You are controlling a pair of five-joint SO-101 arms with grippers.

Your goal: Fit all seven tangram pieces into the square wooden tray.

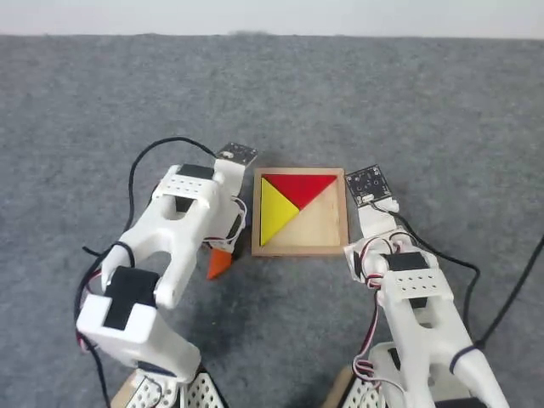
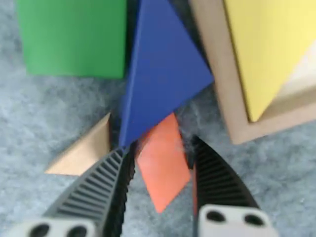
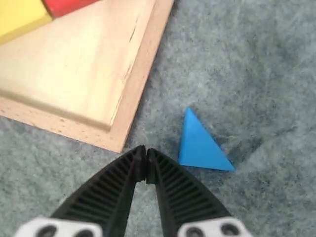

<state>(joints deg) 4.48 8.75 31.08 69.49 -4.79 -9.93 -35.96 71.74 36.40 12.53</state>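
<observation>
A: Beside the wooden tray (image 1: 299,248), found the orange piece (image 2: 163,173) between parted jaws of the left gripper (image 2: 160,148).
B: Judged it light, rigid, slick; advised pinching opposite straight edges. Noted right gripper (image 3: 146,150) clenched, empty

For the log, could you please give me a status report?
Left gripper open around orange piece. Right gripper shut, empty. Tray holds red triangle, yellow triangle.

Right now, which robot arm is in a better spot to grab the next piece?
Probably left: the left gripper is open, straddling the orange piece. The right gripper is shut, beside the small blue triangle, not around it.
</observation>
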